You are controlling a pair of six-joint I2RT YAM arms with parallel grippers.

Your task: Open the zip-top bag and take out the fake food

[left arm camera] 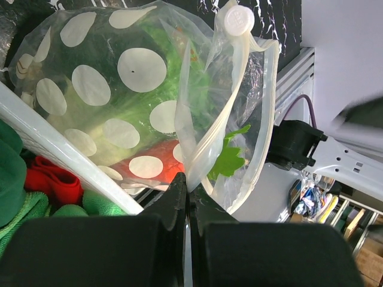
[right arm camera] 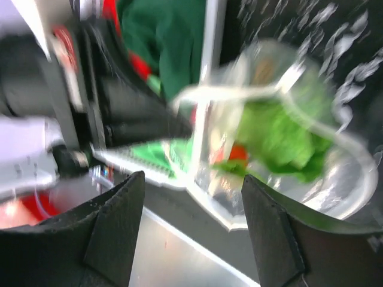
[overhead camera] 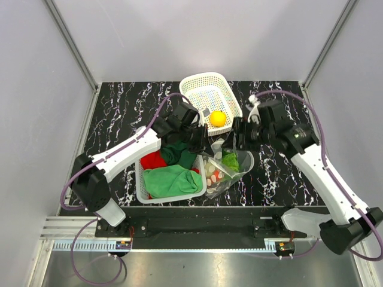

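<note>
The step in hand is extraction: the zip-top bag (overhead camera: 230, 170) lies on the desk (overhead camera: 119, 113) between the two arms, against the corner of the near basket (overhead camera: 142, 191), and its mouth appears to stand open toward the right arm. The left fingers (left arm camera: 187, 188) are pressed together on a fold of the bag's rim and pinch the film upright. The white zip tab (left arm camera: 234, 19) stands above this hold. The right fingers (overhead camera: 238, 139) are spread, carry nothing, and hover just beside the open mouth. The right wrist view is blurred, so contact with the rim cannot be confirmed. Inside the bag, the green lettuce (overhead camera: 230, 160) sits nearest the mouth, white dots are printed on the film lower down, and an orange-red piece (left arm camera: 164, 173) shows through the film; it is probably the carrot. The yellow lemon (overhead camera: 218, 118) rests in the far basket (overhead camera: 194, 81), so at least one item is judged to be out. The near basket holds a green cloth (overhead camera: 170, 181) and a red cloth (overhead camera: 152, 160); these are not part of the task. The next move calls for the right fingers to enter the mouth, close on the lettuce and draw it clear, while the left pinch keeps the rim taut. Risk: the film may be caught along with the food and drag the bag.
</note>
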